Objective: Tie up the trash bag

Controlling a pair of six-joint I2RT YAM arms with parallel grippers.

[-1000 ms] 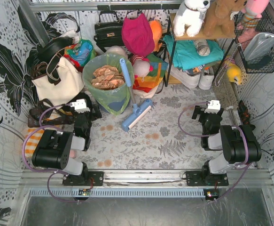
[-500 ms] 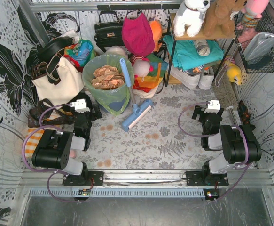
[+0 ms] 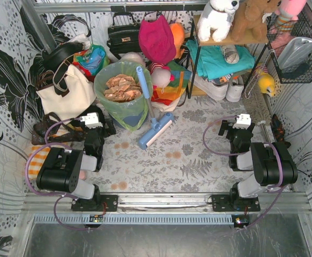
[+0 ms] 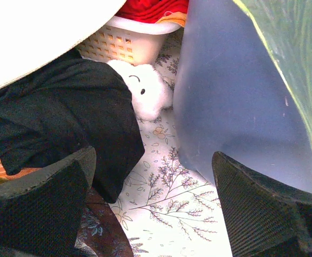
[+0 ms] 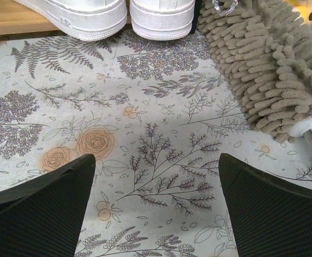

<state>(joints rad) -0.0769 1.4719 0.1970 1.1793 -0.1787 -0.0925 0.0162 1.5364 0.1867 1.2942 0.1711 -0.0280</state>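
The trash bag (image 3: 124,107) is thin light-green plastic lining a round blue-grey bin (image 4: 230,96), mouth open, with crumpled brown paper (image 3: 120,87) inside. In the left wrist view its green film (image 4: 300,64) hangs over the bin's right side. My left gripper (image 3: 98,125) sits low on the floor just left of the bin, and its wrist view shows it (image 4: 153,160) open with the patterned floor, black fabric and part of the bin visible between the fingers. My right gripper (image 3: 236,128) rests far right, well apart from the bag. It (image 5: 157,163) is open and empty.
A blue floor brush (image 3: 154,129) leans its handle against the bag's right rim. A cream tote (image 3: 70,93) and black fabric (image 4: 65,118) crowd the left gripper, with a white plush (image 4: 145,93) and a woven basket (image 4: 123,45) behind. White shoes (image 5: 91,16) and a beige mop head (image 5: 279,69) lie ahead of the right gripper.
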